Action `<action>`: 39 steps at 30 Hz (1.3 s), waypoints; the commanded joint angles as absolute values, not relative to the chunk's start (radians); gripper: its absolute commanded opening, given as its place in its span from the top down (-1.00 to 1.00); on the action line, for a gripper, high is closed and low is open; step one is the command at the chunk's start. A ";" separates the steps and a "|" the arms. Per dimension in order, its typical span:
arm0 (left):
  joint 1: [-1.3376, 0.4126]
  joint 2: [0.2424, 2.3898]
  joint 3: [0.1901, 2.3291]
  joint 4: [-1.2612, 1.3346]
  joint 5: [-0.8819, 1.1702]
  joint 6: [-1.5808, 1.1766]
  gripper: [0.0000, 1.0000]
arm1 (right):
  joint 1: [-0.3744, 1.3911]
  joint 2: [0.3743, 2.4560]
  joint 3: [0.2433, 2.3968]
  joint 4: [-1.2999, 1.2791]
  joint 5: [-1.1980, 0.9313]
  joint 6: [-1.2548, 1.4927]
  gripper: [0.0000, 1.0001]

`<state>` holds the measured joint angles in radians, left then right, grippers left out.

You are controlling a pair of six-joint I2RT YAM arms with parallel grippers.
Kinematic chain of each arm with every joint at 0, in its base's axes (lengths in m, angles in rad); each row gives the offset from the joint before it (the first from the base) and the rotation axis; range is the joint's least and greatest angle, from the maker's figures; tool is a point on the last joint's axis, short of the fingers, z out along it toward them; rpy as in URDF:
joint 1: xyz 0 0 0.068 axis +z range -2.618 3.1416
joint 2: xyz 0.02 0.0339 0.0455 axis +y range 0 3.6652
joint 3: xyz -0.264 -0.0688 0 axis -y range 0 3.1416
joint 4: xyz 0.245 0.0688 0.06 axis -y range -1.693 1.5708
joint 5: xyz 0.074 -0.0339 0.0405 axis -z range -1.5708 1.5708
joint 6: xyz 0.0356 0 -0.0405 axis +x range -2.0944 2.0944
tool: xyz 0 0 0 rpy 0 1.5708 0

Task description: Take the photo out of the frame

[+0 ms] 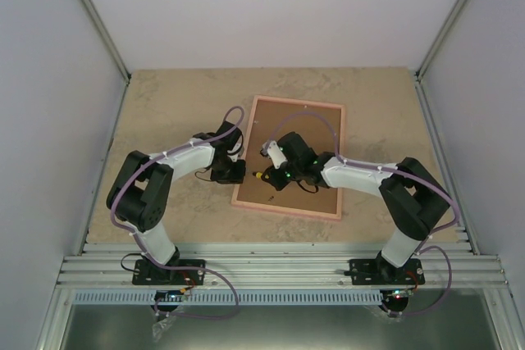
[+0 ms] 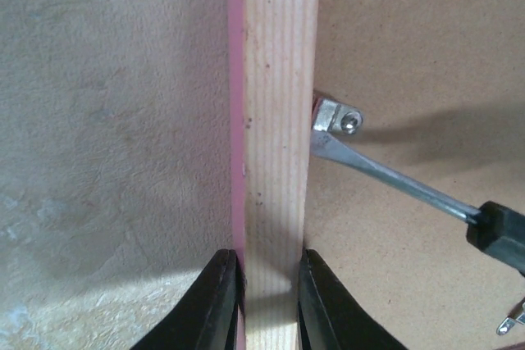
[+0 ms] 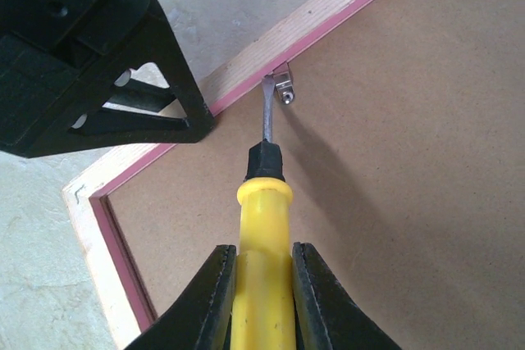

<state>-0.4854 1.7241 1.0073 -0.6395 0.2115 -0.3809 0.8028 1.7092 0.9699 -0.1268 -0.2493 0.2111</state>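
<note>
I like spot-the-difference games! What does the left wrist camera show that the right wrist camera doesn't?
Only the left wrist view: the left pincer pinching the wooden rail of the frame, one finger on each side. Only the right wrist view: the yellow handle of the screwdriver held in the right pincer, and a corner of the frame. Both: the screwdriver's metal tip at the small metal clip, the brown backing board and the frame's pink edge.

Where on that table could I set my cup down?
The table is bare between the frame and the back wall, and wide at far left. A narrower strip lies right of the frame. Crowded: the frame's left rail, where the left tool clamps and the right tool holds a screwdriver.
</note>
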 commanded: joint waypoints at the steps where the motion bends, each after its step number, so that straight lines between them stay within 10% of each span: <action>1: -0.489 1.753 1.006 -0.631 0.212 -0.389 0.87 | 0.799 1.709 0.996 -0.107 -0.141 0.248 0.99; 39: -0.489 1.736 0.982 -0.606 0.222 -0.403 0.89 | 0.845 1.715 1.037 -0.200 -0.176 0.252 0.99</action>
